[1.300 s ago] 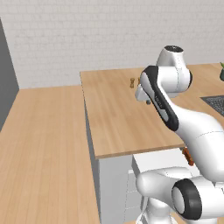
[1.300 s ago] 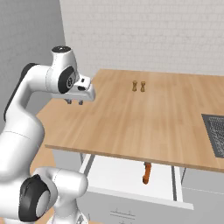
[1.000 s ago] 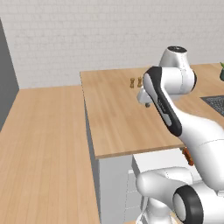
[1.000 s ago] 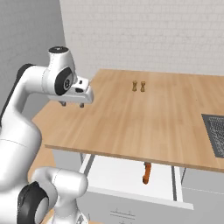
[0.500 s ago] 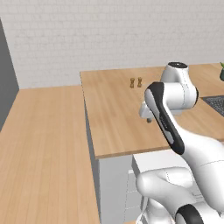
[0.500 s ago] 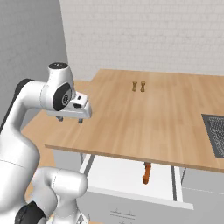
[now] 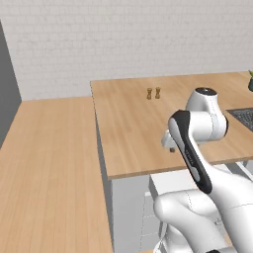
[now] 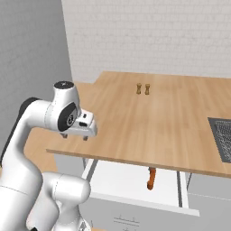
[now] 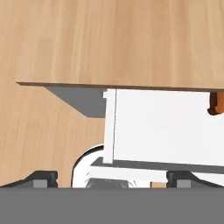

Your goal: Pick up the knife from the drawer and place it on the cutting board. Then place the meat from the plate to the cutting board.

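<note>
The white drawer (image 8: pixel 131 180) stands pulled out under the counter's front edge. In it lies the knife (image 8: pixel 152 178), its orange-brown handle showing and its blade hidden under the counter. In the hand view the knife handle (image 9: pixel 215 103) peeks out at the right edge, over the drawer's white floor (image 9: pixel 162 127). My gripper (image 8: pixel 74 136) hangs open above the counter's front left corner, left of the knife, with nothing between its fingertips (image 9: pixel 41 177). It also appears from the left side as the gripper (image 7: pixel 170 146). The cutting board, the meat and the plate are out of view.
Two small brown shakers (image 8: pixel 143 89) stand at the middle back of the wooden counter (image 8: pixel 171 122). A dark grey sink basin (image 8: pixel 221 137) is set into the counter at the right. Left of the counter is open wooden floor (image 7: pixel 49 173).
The arm has swung down and forward from over the counter to its front left corner. The jaws have spread wider. The drawer and knife have not moved.
</note>
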Controlling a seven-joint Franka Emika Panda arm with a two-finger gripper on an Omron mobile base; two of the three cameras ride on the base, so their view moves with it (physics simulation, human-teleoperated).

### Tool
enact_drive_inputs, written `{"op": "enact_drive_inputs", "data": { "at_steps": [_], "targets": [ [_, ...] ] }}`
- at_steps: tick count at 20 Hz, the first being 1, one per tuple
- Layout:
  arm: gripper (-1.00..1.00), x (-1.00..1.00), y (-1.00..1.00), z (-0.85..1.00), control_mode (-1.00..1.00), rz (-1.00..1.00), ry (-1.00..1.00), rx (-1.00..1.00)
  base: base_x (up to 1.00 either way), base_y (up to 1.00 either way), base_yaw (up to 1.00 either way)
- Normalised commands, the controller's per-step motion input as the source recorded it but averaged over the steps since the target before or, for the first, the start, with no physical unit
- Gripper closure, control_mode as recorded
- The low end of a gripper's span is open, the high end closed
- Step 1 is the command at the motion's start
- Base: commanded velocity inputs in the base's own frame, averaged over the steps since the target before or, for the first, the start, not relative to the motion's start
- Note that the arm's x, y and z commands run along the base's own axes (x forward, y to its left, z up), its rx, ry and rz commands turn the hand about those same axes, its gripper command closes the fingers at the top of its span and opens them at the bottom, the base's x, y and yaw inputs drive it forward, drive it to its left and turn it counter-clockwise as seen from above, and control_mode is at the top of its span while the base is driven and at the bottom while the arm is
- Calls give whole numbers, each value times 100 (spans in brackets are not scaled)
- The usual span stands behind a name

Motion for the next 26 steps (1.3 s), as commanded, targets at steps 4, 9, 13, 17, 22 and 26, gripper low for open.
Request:
{"op": "enact_drive_inputs", "data": {
  "at_steps": [4, 9, 13, 17, 22, 26],
  "targets": [
    [-100, -22, -4, -21, -100, 0, 3, 0, 0, 0, 0],
    [-100, -15, -10, -9, -100, 0, 10, 0, 0, 0, 0],
    [-100, -3, -1, 0, -100, 0, 2, 0, 0, 0, 0],
    [-100, 0, 0, 0, -100, 0, 0, 0, 0, 0, 0],
    [-100, 0, 0, 0, 100, 0, 0, 0, -45, -26, -4],
    [-100, 0, 0, 0, 100, 0, 0, 0, -44, -78, -10]
  ]
}}
